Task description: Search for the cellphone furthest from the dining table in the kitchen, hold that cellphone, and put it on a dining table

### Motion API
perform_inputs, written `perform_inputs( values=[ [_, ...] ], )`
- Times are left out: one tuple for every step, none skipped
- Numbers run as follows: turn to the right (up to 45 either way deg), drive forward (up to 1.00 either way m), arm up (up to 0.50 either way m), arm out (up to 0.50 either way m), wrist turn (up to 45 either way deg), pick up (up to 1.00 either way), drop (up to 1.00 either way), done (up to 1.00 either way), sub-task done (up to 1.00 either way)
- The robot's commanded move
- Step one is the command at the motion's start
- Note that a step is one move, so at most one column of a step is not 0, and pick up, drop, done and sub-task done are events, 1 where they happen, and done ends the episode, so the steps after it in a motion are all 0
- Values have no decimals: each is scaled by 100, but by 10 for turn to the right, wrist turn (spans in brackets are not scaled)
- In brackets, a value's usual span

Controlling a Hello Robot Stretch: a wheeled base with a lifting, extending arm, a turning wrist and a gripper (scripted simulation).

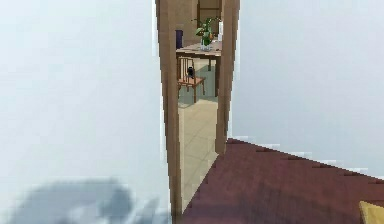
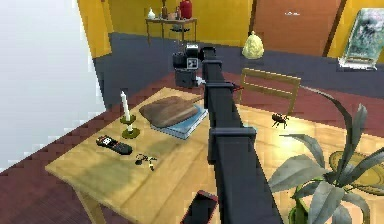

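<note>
1. Out on the arm's side, a broad wooden surface [image 2: 90, 165] spreads across the lower half of the arm side view. Dark red floor lies below it and blue-grey floor lies beyond, under yellow walls.
2. The dark square arm [image 2: 235, 140] rises from the bottom edge and reaches over the surface toward its far side.
3. In the forward view, a wooden doorframe [image 1: 170, 110] stands between white walls. Through it I see a dining table [image 1: 198, 50] bearing a green plant [image 1: 207, 33], with a chair [image 1: 190, 78] in front of it.
4. A leafy plant [image 2: 325, 170] fans out at the arm side view's lower right, and a wooden chair [image 2: 268, 85] stands at the surface's far side, right of the arm.
5. A stack of books [image 2: 185, 124] lies just left of the arm, with a brown board [image 2: 168, 108] on top.
6. The hand [image 2: 188, 62] sits at the arm's far end. It is too dark to make out, so I cannot tell how its fingers are set or whether it holds anything.
7. A white candle [image 2: 124, 103] stands upright in its holder, just left of the books.
8. A flat dark slab [image 2: 203, 208], shaped like a cellphone, lies on the surface at the bottom edge, just left of the arm and partly cut off.
9. A dark remote-like handset [image 2: 113, 146] lies near the candle, with small keys [image 2: 148, 158] beside it.
</note>
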Motion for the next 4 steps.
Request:
perform_inputs(
  values=[
    [0, 0, -32, 0, 0, 0, 0, 0, 0],
    [0, 0, 0, 0, 0, 0, 100, 0, 0],
    [0, 0, 2, 0, 0, 0, 0, 0, 0],
    [0, 0, 0, -8, 0, 0, 0, 0, 0]
  ],
)
